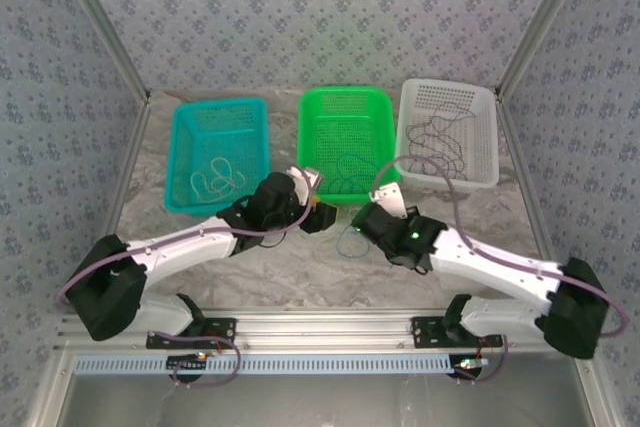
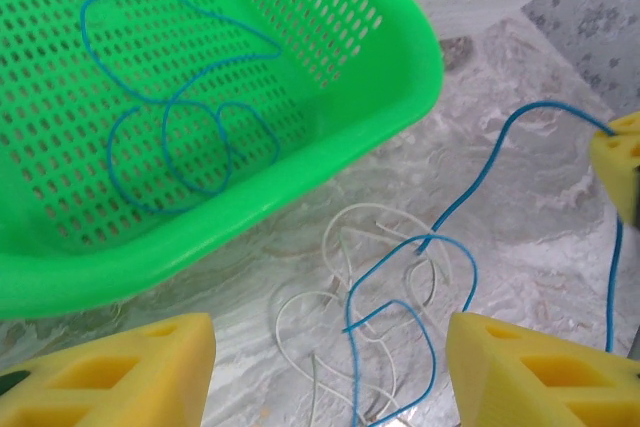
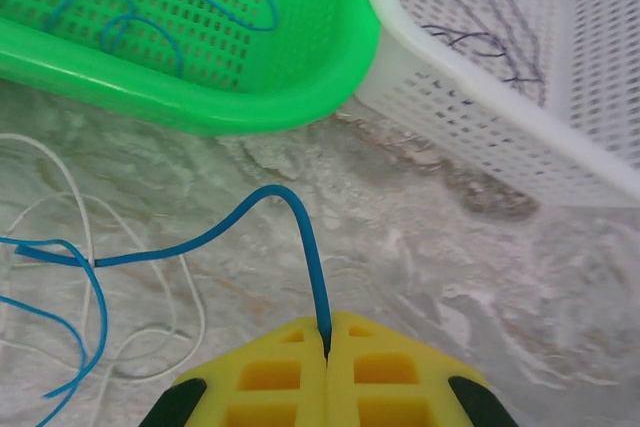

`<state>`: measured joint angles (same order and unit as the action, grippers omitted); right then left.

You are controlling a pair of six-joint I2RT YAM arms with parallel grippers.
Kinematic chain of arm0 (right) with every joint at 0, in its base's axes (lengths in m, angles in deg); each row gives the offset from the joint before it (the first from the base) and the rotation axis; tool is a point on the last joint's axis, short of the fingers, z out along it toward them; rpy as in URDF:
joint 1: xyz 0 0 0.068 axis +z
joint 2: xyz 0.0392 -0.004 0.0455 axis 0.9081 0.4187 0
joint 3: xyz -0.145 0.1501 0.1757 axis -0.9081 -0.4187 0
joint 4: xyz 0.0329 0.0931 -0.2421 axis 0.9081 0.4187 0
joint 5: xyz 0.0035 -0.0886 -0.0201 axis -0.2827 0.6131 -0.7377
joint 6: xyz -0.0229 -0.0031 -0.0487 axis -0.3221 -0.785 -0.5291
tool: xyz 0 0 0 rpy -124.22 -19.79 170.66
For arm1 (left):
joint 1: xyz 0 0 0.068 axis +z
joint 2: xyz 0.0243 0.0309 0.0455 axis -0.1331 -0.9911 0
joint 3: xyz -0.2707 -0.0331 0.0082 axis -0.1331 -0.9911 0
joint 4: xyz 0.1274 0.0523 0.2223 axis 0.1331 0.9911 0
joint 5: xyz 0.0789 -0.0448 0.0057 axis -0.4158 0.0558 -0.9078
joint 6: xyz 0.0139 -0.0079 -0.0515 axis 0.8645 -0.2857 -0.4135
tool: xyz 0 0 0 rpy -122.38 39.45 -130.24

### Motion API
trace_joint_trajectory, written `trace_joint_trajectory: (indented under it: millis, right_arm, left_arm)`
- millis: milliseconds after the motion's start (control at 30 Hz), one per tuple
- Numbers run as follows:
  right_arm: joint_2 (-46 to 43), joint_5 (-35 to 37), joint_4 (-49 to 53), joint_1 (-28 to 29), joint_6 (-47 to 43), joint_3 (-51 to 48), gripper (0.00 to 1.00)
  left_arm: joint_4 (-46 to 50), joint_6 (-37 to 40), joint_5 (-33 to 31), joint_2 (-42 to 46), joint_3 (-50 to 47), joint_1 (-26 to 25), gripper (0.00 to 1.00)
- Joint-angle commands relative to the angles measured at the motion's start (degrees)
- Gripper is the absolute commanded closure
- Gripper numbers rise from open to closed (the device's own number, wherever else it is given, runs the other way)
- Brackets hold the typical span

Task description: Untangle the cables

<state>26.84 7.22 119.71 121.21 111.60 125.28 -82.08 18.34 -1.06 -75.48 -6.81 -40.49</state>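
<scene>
A blue cable (image 2: 455,207) and a pale cable (image 2: 300,309) lie loosely tangled on the marble tabletop, just in front of the green basket (image 2: 300,197). My left gripper (image 2: 330,377) hangs open above the tangle, one yellow finger on each side and nothing between them. My right gripper (image 3: 326,332) is shut on the blue cable (image 3: 250,212) partway along, which arches up from its fingertips and runs left to the tangle. In the top view the left gripper (image 1: 318,215) and right gripper (image 1: 362,219) nearly meet over the tangle (image 1: 350,243).
Three baskets stand in a row at the back. The teal basket (image 1: 175,162) holds a pale cable, the green basket (image 1: 345,94) another blue cable (image 2: 180,97), and the white basket (image 1: 447,85) a dark cable (image 3: 480,42). Patterned walls enclose the table.
</scene>
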Motion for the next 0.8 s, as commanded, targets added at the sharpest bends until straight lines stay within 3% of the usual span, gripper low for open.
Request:
trace_joint_trajectory:
  millis: [0, 100, 167, 333, 533, 767]
  right_arm:
    - [9.09, 9.71, 11.57, 2.36, 4.28, 5.36, 1.00]
    - [16.71, 14.01, 15.47, 4.98, 5.93, 9.75, 1.00]
    - [17.44, 11.36, 12.48, 5.05, 3.43, 10.23, 1.00]
    - [8.89, 0.08, -0.90, 3.86, -2.58, 4.94, 1.00]
    - [-1.17, -12.00, -7.41, 1.38, -7.22, 0.47, 1.00]
    - [-7.03, -16.39, -12.08, 0.79, -10.61, -2.78, 1.00]
  left_arm:
    - [-2.77, 1.05, 0.98, -0.12, 3.23, -0.56, 0.37]
    - [-2.99, 1.09, 0.43, -0.58, 3.40, -0.82, 0.36]
    - [-3.72, 1.14, 0.95, -1.25, 3.09, -0.90, 0.36]
    - [-4.92, 1.54, 0.09, -2.22, 1.38, -0.92, 0.37]
    - [-5.65, 1.94, 1.02, -1.32, 0.84, -1.00, 0.37]
    - [-8.44, 4.10, 6.42, -4.64, 2.99, -3.87, 0.36]
